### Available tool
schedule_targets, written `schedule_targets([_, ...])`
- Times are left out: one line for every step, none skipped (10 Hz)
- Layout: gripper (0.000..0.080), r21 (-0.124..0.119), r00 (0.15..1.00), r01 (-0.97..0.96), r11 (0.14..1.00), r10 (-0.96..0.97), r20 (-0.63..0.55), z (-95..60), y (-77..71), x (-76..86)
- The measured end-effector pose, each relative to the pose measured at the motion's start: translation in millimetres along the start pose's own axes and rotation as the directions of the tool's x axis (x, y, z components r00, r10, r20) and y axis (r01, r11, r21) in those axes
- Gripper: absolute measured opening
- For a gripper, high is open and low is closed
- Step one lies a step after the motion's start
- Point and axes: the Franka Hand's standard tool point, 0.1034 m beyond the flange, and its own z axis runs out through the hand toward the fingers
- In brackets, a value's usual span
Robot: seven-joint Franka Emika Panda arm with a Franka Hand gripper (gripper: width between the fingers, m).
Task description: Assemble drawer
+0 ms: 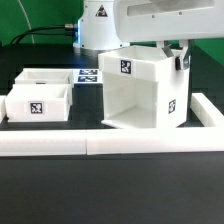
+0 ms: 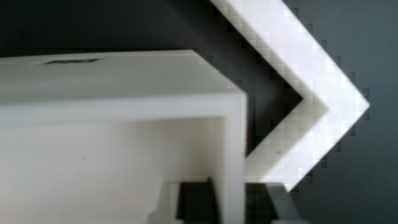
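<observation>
The white box housing point(image 1: 140, 95) stands upright at the exterior view's centre right, with its open front facing the camera and markers on its top and side. Two small open-top trays point(image 1: 38, 103) point(image 1: 48, 80) lie to its left, the nearer one showing a marker on its front. My gripper point(image 1: 179, 60) comes down on the housing's upper right edge. In the wrist view the gripper point(image 2: 233, 200) has a dark finger point(image 2: 201, 202) on each side of the housing's thin side wall point(image 2: 107, 120), and it is shut on that wall.
The long low white border wall point(image 1: 110, 143) runs along the front and up the right side; it also shows as an angled corner in the wrist view point(image 2: 302, 80). The marker board point(image 1: 88, 76) lies behind the trays by the robot base.
</observation>
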Motion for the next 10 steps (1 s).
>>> schedule_targets([0.0044,0.007,0.999,-0.038,0.999,0.038,-0.005,0.8,-1.5,1.2])
schedule_targets([0.0044,0.010,0.996,-0.088,0.996,0.088,-0.005,-0.5,-3.0,0.5])
schedule_targets([0.0044,0.011,0.994,-0.109,0.994,0.109,-0.005,-0.6,-3.4,0.3])
schedule_targets([0.0044,0.015,0.984,-0.177,0.984,0.177,-0.002,-0.6,-4.3,-0.5])
schedule_targets([0.0044,0.018,0.971,-0.239,0.971,0.239,0.005,-0.4,-5.4,-2.1])
schedule_targets([0.0044,0.019,0.960,-0.281,0.959,0.281,0.008,-0.2,-6.0,-3.2])
schedule_targets([0.0044,0.018,0.921,-0.390,0.921,0.389,0.019,2.1,-6.7,-6.5])
schedule_targets([0.0044,0.012,0.870,-0.492,0.870,0.492,0.029,5.3,-8.3,-10.3])
schedule_targets([0.0044,0.013,0.823,-0.568,0.823,0.567,0.040,6.0,-11.3,-9.2])
schedule_targets([0.0044,0.016,0.780,-0.625,0.780,0.624,0.049,6.7,-14.7,-8.9])
